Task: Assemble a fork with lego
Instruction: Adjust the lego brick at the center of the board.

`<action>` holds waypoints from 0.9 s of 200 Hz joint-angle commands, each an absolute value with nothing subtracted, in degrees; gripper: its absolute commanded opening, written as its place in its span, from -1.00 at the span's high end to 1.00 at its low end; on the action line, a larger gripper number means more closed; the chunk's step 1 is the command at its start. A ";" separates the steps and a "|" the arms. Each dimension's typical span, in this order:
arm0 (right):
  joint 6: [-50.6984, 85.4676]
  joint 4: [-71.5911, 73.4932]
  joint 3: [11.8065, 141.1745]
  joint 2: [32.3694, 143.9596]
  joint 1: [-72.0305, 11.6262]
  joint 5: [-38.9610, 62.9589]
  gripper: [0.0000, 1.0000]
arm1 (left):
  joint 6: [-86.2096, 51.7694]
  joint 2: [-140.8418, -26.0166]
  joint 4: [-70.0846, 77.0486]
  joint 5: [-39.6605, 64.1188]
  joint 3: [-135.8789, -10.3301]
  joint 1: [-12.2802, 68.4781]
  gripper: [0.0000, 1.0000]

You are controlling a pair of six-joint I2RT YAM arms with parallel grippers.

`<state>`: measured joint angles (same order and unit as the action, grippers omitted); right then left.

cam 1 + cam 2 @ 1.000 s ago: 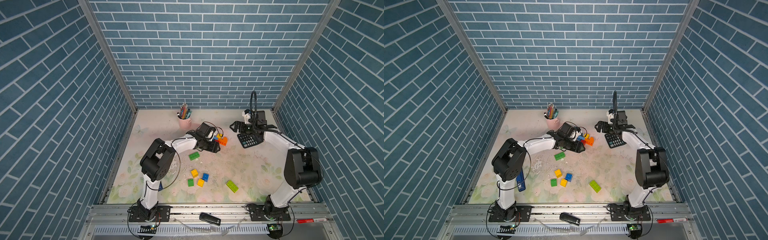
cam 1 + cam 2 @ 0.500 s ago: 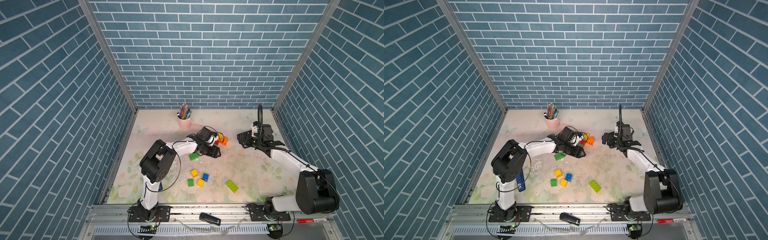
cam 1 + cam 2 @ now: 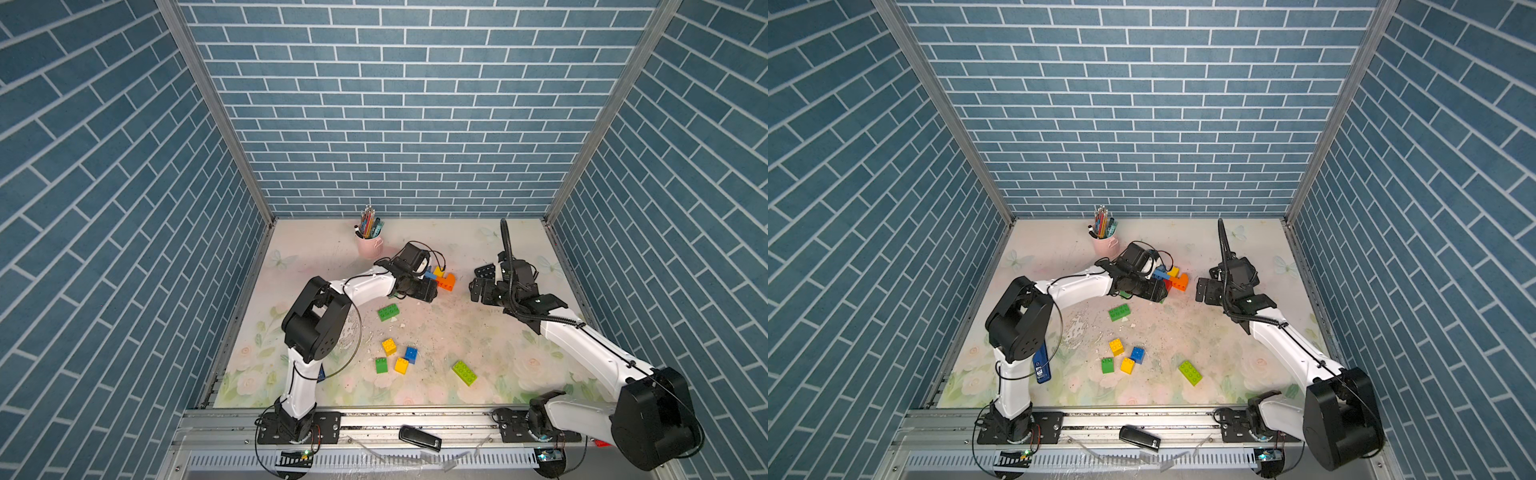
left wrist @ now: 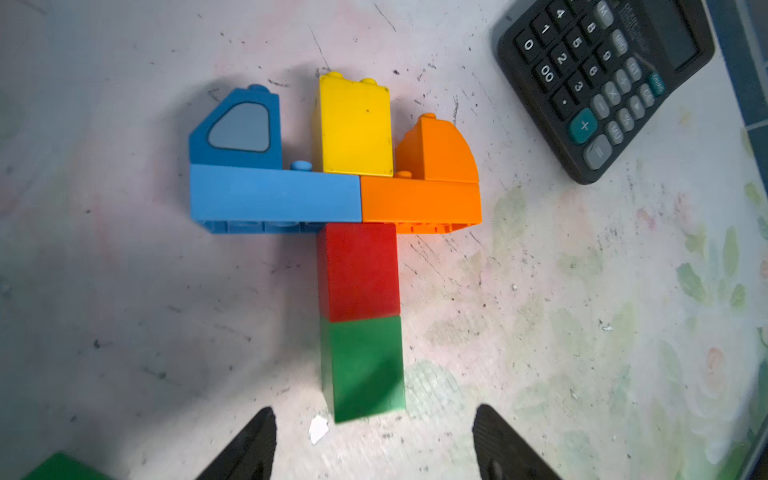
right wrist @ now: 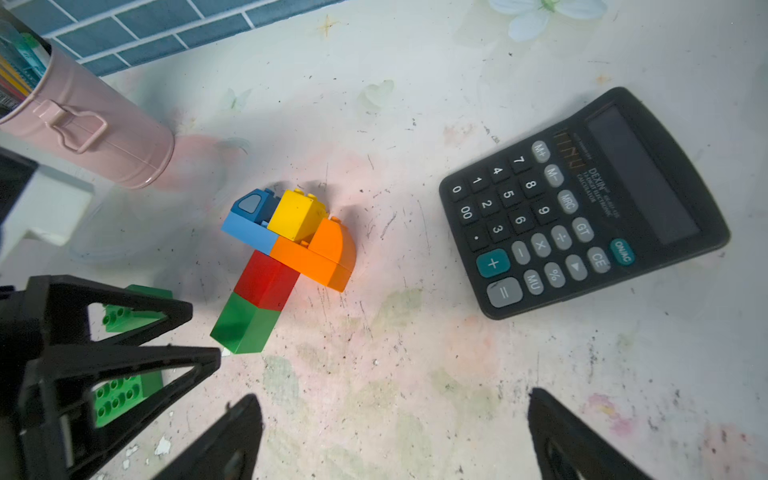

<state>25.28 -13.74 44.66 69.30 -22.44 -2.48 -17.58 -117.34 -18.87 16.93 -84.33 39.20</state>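
The lego fork [image 4: 357,232] lies flat on the table. It has a green and red handle, a blue and orange crossbar, and blue, yellow and orange prongs. My left gripper [image 4: 373,428] is open, its fingertips just short of the green end, touching nothing. The right wrist view shows the same fork [image 5: 286,253] with the left fingers [image 5: 124,332] beside its handle. My right gripper [image 5: 395,399] is wide open over bare table, between the fork and a calculator. In a top view the left gripper [image 3: 430,291] hides the fork's handle; the right gripper [image 3: 478,286] hovers to its right.
A black calculator [image 5: 582,203] lies right of the fork. A pink cup of pens [image 3: 370,245] stands behind it. Loose bricks sit nearer the front: a green oblong [image 3: 388,312], a cluster of yellow [image 3: 389,345], blue [image 3: 411,354] and green [image 3: 381,365], and a lime oblong [image 3: 464,372].
The right arm has swung down and stretched out low, bringing its gripper toward the front, off the calculator. The left gripper has shifted slightly, staying by the handle.
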 commanded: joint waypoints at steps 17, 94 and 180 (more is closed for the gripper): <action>26.37 -16.17 45.53 67.02 -22.42 -5.38 -0.98 | -15.12 -120.49 -23.71 21.67 -88.68 41.25 -0.41; 24.21 -18.14 46.13 66.18 -22.50 -4.48 -0.97 | -16.17 -116.52 -21.14 23.81 -84.77 42.72 -0.39; 35.58 -16.44 51.28 76.27 -38.71 -2.07 -0.80 | -28.85 -84.35 -10.93 7.94 -54.93 35.57 -0.99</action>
<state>30.46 -17.50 47.64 71.75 -34.61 -2.96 -22.50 -90.59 -13.08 14.96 -61.78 38.83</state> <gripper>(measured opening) 0.913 0.931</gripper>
